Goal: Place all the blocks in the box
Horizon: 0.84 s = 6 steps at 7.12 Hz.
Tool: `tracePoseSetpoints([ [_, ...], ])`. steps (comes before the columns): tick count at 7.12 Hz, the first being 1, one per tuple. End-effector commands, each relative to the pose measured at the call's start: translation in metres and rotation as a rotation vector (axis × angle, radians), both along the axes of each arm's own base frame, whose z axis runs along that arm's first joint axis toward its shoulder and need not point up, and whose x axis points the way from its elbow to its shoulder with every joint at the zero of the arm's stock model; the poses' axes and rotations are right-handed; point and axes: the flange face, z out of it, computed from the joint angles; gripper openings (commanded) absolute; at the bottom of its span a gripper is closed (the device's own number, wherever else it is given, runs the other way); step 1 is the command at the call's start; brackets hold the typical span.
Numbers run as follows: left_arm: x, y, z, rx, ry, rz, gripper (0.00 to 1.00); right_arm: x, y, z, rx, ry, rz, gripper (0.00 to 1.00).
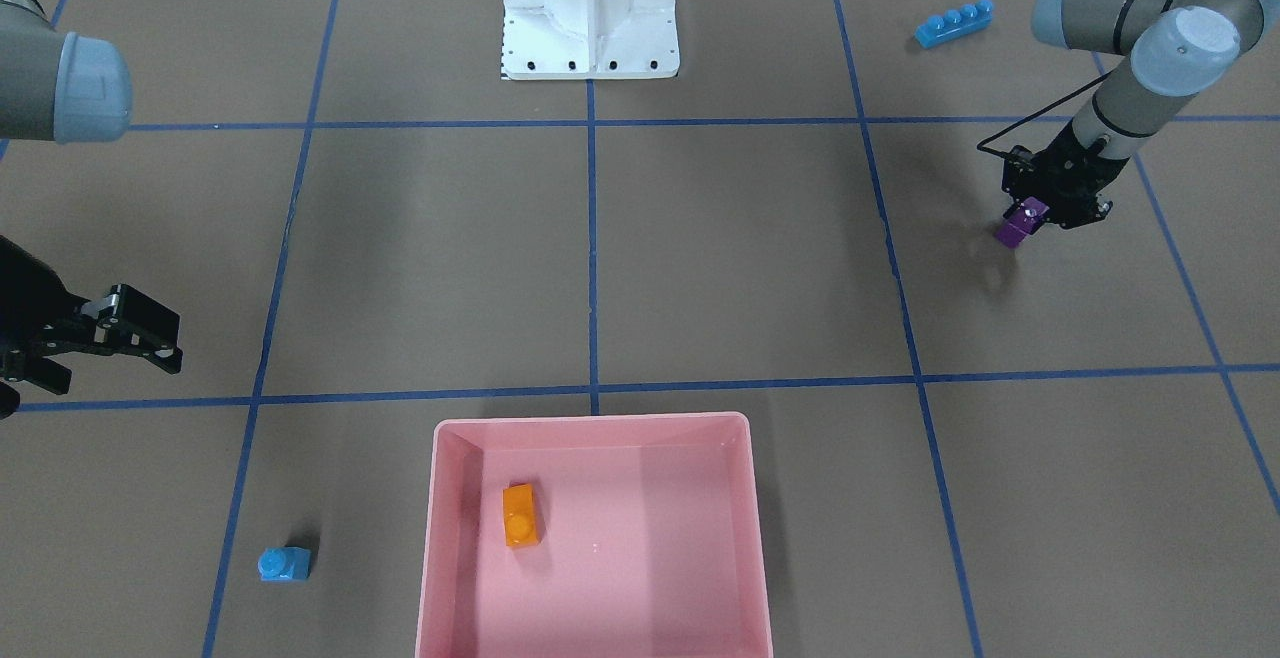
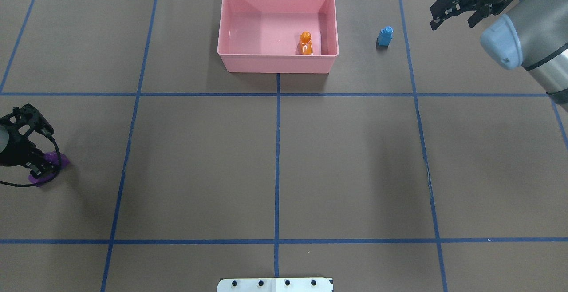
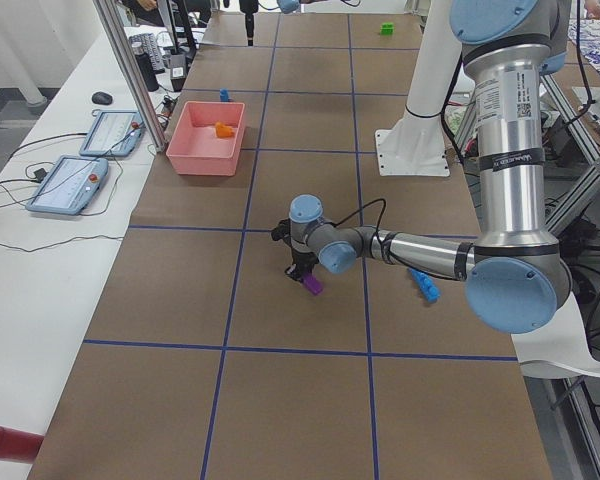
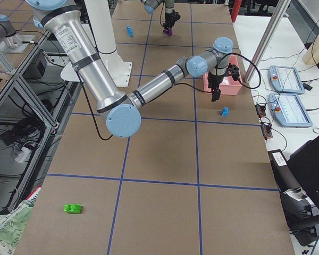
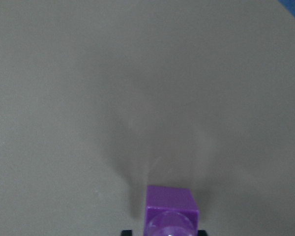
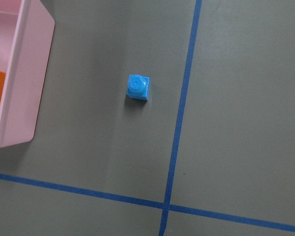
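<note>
My left gripper (image 1: pixel 1032 218) is shut on the purple block (image 1: pixel 1020 223), held a little above the table at its left side; the block's end shows in the left wrist view (image 5: pixel 170 212). In the pink box (image 1: pixel 590 422) lies the orange block (image 1: pixel 520 515). The small blue block (image 1: pixel 284 564) sits on the table beside the box, also seen below the right wrist (image 6: pixel 138 87). My right gripper (image 2: pixel 452 20) hovers open near it, holding nothing. The long blue block (image 1: pixel 954 23) lies near the left arm. The green block (image 4: pixel 72 208) lies far off at the robot's right end.
The white robot base (image 1: pixel 590 28) stands at the table's middle near edge. Blue tape lines (image 2: pixel 277 150) divide the brown surface into squares. Two tablets (image 3: pixel 80 185) and a metal post (image 3: pixel 130 70) stand beyond the box's edge of the table.
</note>
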Motion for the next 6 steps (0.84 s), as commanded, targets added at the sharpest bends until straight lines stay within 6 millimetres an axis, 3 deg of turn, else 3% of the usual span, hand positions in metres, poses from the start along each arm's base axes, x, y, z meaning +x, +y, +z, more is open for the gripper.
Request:
tracePoseSetpoints([
  [1,-0.003,0.002,-0.011,-0.010,0.020,-0.016,0.00,-0.001,-0.002,0.005,-0.009,0.004,0.001,0.99],
  [2,-0.003,-0.001,-0.036,-0.054,0.058,-0.096,0.00,-0.004,-0.005,0.012,-0.018,0.011,-0.005,0.99],
  [4,-0.015,-0.008,-0.112,-0.167,0.185,-0.308,0.00,-0.012,-0.010,0.019,-0.038,0.018,-0.009,0.99],
  [5,0.002,-0.029,-0.165,-0.258,0.285,-0.418,0.00,-0.018,-0.012,0.021,-0.040,0.025,-0.014,0.99],
  [6,0.027,-0.057,-0.236,-0.356,0.385,-0.507,0.00,-0.021,-0.015,0.024,-0.032,0.022,-0.014,0.99],
])
